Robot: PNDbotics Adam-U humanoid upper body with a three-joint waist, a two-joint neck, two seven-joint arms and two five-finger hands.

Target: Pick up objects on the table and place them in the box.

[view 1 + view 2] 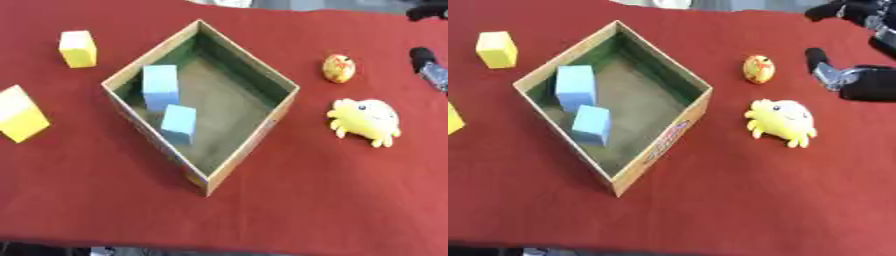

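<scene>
1. Right hand [859, 75] sits at the right edge of my right eye view, above the red-covered bench [306, 200]; I see a dark finger reaching toward the middle and another up at the top corner, spread apart with nothing between them.
2. Left hand does not show in either view.
3. Cardboard box [254, 142] stands open near the middle of the bench, turned so one corner points at me.
4. Inside it I see two blue blocks: the taller blue block [160, 86] against the left wall, the smaller blue block [179, 123] just in front of it.
5. A yellow plush toy [782, 121] lies on the cloth to the right of the box, near the right hand but apart from it.
6. An orange egg-shaped toy [758, 68] rests just beyond the plush toy.
7. Left of the box, a yellow block [78, 48] stands at the far side, and a larger yellow block [21, 114] sits at the left edge.
</scene>
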